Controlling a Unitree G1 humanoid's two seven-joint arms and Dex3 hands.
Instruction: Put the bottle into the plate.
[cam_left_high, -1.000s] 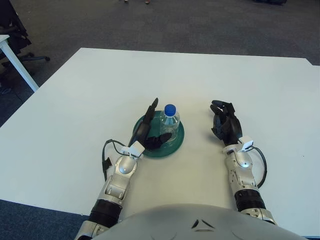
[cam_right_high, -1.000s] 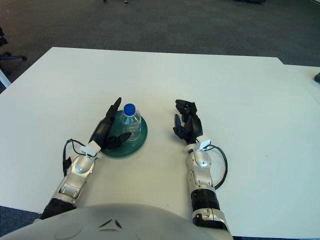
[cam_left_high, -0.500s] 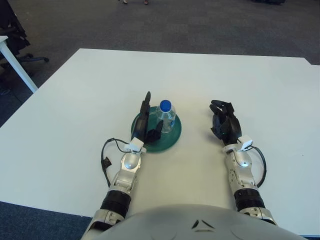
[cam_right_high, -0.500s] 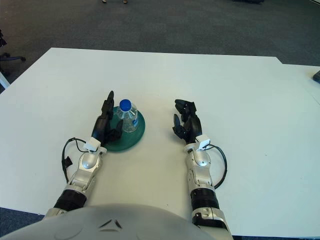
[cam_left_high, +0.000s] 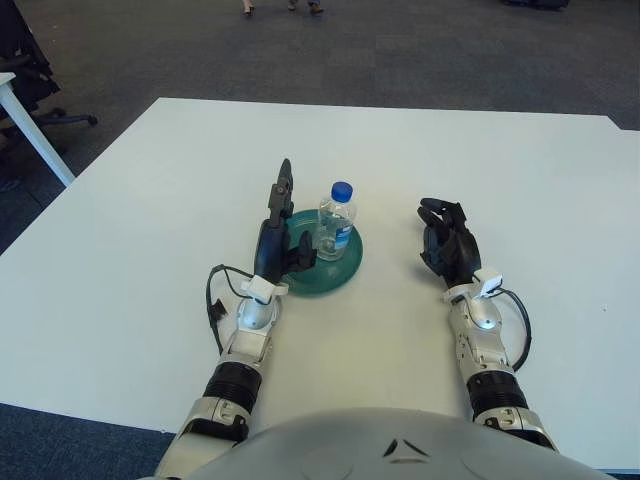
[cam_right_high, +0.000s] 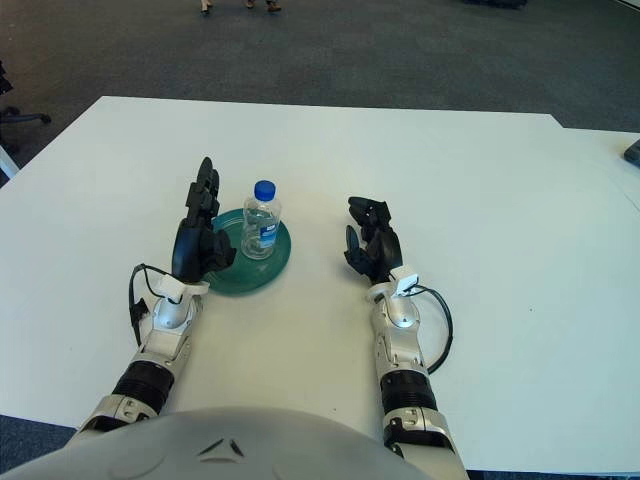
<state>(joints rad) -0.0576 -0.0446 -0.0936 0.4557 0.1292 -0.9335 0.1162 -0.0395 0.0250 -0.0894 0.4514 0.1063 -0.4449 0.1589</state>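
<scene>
1. Left hand (cam_left_high: 276, 240) is held with fingers spread wide, gripping nothing, at the plate's (cam_left_high: 340, 273) nine o'clock, judged released.
2. The bottle (cam_left_high: 334, 222) is seen upright inside the plate.
3. Right hand (cam_left_high: 447, 245) is kept idle at three o'clock, fingers loosely curled.

**Room and surroundings: condition as observed**

Work surface: one large white table (cam_left_high: 150, 200) with a matte top, evenly lit, no strong shadows. Its far edge runs straight across the upper part of both views.

Floor: dark grey carpet (cam_left_high: 400, 50) extends beyond the table on the far and left sides.

Adjacent furniture: a second white table (cam_left_high: 30, 125), seen only by its corner and one leg, stands at the far left. A black office chair (cam_left_high: 25, 60) on a castor base sits just behind it. A further white surface (cam_right_high: 610, 140) adjoins the main table at the right edge.

Far edge: feet of people (cam_right_high: 238, 5) are partly visible at the top.
</scene>
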